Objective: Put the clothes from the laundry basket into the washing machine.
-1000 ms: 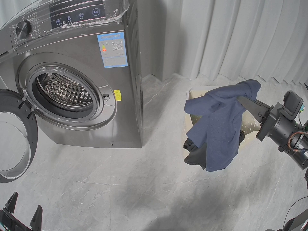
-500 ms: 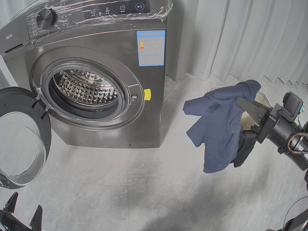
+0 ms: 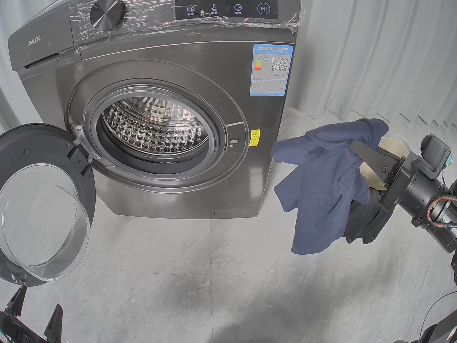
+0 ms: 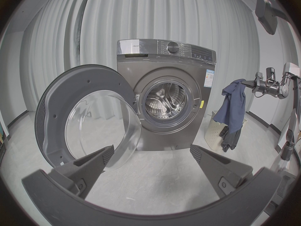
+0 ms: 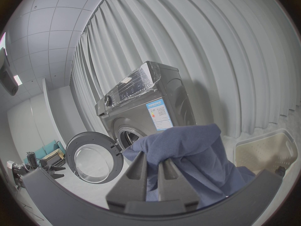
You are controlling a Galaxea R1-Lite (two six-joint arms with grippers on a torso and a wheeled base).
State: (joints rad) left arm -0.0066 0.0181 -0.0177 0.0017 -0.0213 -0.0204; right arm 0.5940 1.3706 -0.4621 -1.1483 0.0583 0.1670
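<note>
My right gripper is shut on a navy blue garment that hangs in the air to the right of the washing machine. In the right wrist view its fingers pinch the blue cloth. The drum stands open, with the round door swung out to the left. A dark grey garment hangs over the rim of the cream laundry basket, behind the blue one. My left gripper is low at the front left, open and empty; its fingers spread wide in the left wrist view.
White curtains cover the wall behind. Grey tiled floor stretches between me and the machine. The open door juts out over the floor at the left.
The whole head view has shifted, so my whole body moved left: the machine now sits nearer the middle and the basket slid right. The blue garment still hangs from my right gripper.
</note>
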